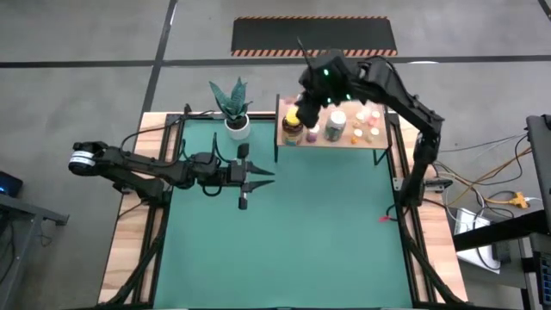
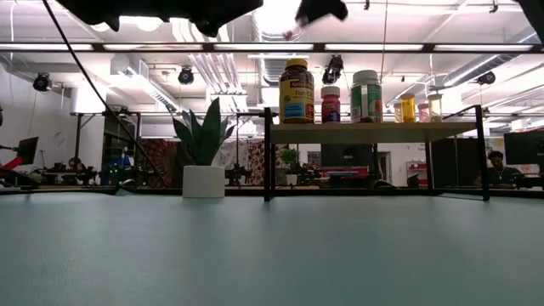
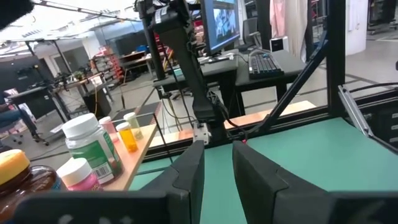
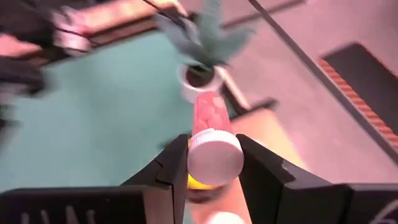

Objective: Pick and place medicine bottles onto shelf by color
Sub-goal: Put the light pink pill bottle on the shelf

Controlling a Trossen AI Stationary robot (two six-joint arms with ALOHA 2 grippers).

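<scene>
Right hand carrying a pink bottle over the shelf

The right hand (image 4: 211, 163) pinches a white-capped pink bottle (image 4: 210, 118) between its fingers, above the shelf's (image 1: 344, 143) end; just beneath sits the yellow-capped amber bottle (image 1: 293, 126), the plant pot (image 4: 198, 82) beyond. Likely light, rigid, slick plastic: best gripped across the body under the cap.

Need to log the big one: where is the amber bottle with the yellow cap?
The amber bottle stands at the shelf's left end in the high view, next to a pink bottle.
</scene>
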